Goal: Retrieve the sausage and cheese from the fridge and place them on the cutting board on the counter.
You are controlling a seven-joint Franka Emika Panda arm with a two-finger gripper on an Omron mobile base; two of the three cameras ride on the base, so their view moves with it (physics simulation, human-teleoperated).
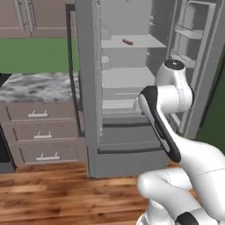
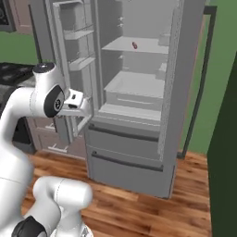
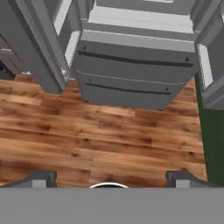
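The fridge (image 1: 127, 149) stands with both upper doors swung open, its grey shelves showing. The sausage (image 1: 127, 41), a small reddish-brown link, lies on the upper shelf; from the right it is the sausage (image 2: 134, 45) at mid-shelf. The cheese and the cutting board are out of view. The marbled counter (image 1: 35, 85) lies left of the fridge. My gripper (image 3: 111, 180) is open, its dark fingertips (image 3: 41, 179) wide apart with nothing between them. It hangs in front of the fridge (image 3: 131, 74), pointing down at the bottom drawers and the floor, well below the sausage shelf.
The left fridge door (image 1: 85, 88) and the right one (image 1: 197, 66), with door shelves, jut out on both sides of my arm (image 1: 167, 127). Brown drawers (image 1: 39, 132) sit under the counter. Wooden floor (image 3: 100, 135) spreads in front of the fridge.
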